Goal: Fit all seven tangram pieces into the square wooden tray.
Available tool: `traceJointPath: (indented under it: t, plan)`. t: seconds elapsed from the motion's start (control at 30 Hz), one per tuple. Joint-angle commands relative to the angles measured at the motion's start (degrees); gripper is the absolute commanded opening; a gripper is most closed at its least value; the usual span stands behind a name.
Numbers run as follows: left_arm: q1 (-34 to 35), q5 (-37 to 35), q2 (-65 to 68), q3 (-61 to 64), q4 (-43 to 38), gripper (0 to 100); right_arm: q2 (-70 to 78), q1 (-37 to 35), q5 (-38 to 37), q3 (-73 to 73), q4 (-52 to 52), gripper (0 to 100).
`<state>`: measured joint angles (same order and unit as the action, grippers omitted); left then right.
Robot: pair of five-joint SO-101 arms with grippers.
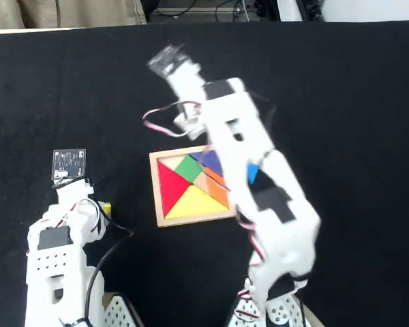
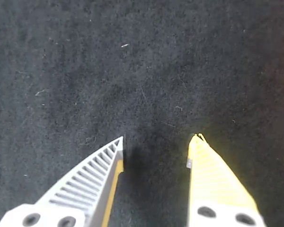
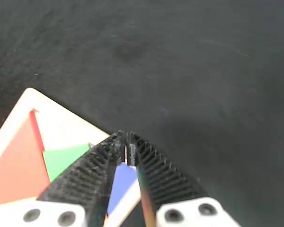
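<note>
Well, coloured tangram pieces (image 1: pixel 172 191) inside wooden tray (image 1: pixel 155 194) on black table (image 1: pixel 341 102)

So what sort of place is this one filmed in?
Probably a lab or hobby workbench: a black cloth-covered table, the left arm and right arm at its near edge, and loose cables on the floor behind it.
</note>
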<state>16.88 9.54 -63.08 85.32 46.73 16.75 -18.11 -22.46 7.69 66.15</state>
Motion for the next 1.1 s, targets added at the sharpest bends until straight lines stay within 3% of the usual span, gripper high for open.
traceJointPath:
  t: [0.0, 0.17, 0.3, 0.47, 0.7, 1.07]
  plan:
    - [0.0, 0.5, -0.7, -2.1, -1.0, 22, -18.4, 3.3, 2.9, -10.2, -2.5, 1.1]
    - [2.4, 0.6, -0.7, -3.2, -0.5, 22, -34.1, 7.0, 4.1, -32.7, -10.4, 1.1]
    - [2.2, 0.3, -0.7, -2.7, -0.6, 22, -36.9, 11.0, 4.3, -41.7, -12.0, 1.5]
    - [2.2, 0.3, -0.7, -1.8, -0.6, 22, -32.2, 13.5, 4.1, -43.4, -9.8, 1.8]
    - [2.1, 0.3, -0.7, -1.7, -0.5, 22, -28.4, 13.6, 4.5, -43.6, -10.0, 18.3]
    - [2.1, 0.5, -0.7, -1.1, -0.8, 22, -20.3, 15.4, 4.1, -43.5, -12.5, 18.8]
